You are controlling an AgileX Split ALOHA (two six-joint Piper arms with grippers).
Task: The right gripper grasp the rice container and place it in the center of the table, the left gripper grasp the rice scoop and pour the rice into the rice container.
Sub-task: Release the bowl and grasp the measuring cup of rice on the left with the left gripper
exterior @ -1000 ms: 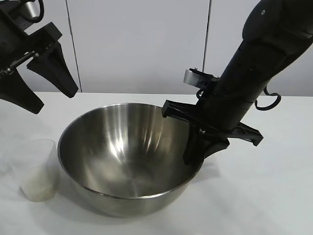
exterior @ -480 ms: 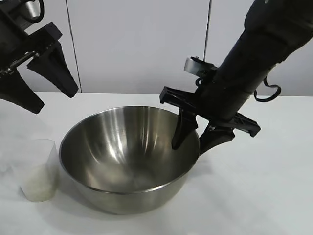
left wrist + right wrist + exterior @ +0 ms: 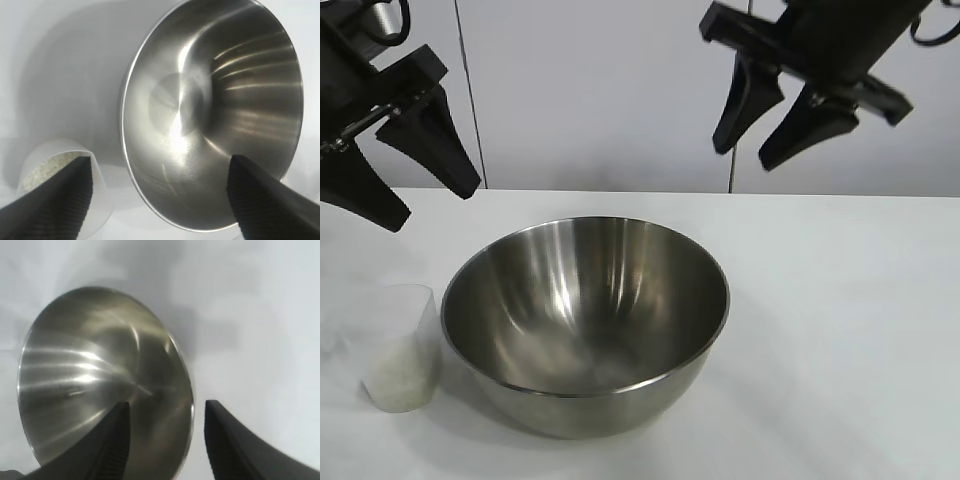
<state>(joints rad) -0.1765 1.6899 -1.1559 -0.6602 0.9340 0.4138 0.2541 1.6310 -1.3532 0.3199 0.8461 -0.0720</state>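
A rice container (image 3: 585, 325) sits on the table (image 3: 840, 330), toward the near edge and a little left of the middle in the exterior view. A rice scoop (image 3: 402, 347) stands upright on the table just beside the container's left side, close to it though contact cannot be judged, with rice (image 3: 47, 169) lying in its bottom. The left gripper (image 3: 405, 175) hangs in the air above and behind the scoop at the far left, and the right gripper (image 3: 767, 128) hangs high above the table, behind and to the right of the container, both well apart from everything below.
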